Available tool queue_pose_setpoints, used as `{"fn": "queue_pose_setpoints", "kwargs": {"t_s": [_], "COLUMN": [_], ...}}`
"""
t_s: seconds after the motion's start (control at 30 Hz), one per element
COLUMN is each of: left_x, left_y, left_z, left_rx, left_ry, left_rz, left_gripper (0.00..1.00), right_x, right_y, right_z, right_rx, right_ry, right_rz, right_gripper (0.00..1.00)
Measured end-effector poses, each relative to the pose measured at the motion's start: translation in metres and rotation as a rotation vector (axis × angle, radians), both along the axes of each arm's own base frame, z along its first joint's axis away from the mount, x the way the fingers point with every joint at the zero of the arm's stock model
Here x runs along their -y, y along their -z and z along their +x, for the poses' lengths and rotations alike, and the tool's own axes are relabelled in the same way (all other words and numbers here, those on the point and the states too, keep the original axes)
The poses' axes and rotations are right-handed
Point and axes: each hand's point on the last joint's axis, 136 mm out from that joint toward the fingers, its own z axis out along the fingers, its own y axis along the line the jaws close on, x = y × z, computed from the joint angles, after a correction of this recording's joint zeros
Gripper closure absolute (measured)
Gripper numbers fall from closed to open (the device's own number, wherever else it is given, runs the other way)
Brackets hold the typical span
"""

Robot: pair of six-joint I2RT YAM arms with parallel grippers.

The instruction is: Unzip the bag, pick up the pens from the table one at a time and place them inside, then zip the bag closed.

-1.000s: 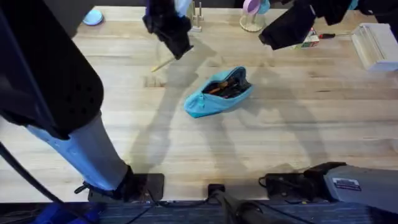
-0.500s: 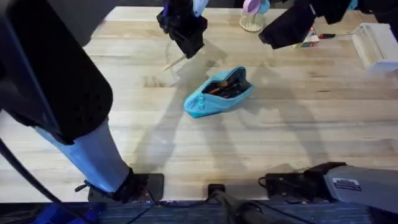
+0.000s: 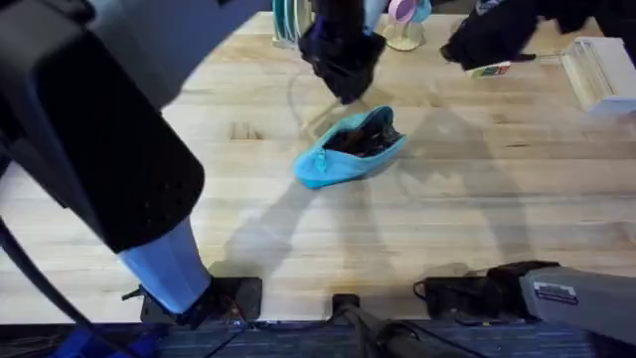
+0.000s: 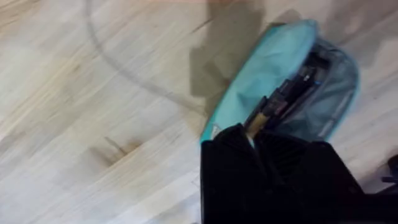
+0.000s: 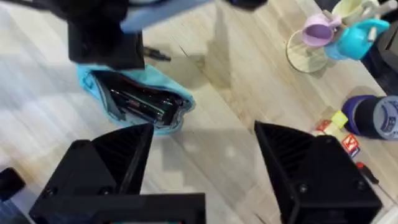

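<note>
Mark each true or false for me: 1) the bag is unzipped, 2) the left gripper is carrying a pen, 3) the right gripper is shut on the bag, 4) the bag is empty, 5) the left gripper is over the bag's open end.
1) True: the bag gapes open along its top.
2) True: the left gripper pinches a pen between its fingers.
3) False: the right gripper is open, up and apart from the bag.
4) False: dark pens already lie inside.
5) True: in the overhead view it hangs just above the open end.
</note>
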Motion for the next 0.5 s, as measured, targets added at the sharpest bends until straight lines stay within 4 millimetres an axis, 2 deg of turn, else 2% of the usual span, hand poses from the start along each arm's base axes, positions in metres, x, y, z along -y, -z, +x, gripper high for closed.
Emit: {"fn": "queue_pose_setpoints", "kwargs": {"t_s": [0.1,0.27,0.5], "left_x": [0.014,0.036,0.066], "left_y": [-0.001,-0.004,-0.007], "left_z": [-0.008,-0.011,-0.029], "left_rx": [-0.001,0.003,-0.009], "left_ry": [0.001,-0.008,0.047], "left_rz": [-0.015,-0.078,-0.139], "left_gripper": [0.96,0.959,0.959], "right_x": [0.007,0.007,0.007], "right_y": [-0.013,-0.033,-0.042], "right_z": [-0.014,-0.042,-0.052], "right_rx": [0.025,0.07,0.1], "right_ry": [0.014,0.002,-0.004], "right_rz": [0.019,0.044,0.055], "right_gripper": [0.005,0.005,0.005]}}
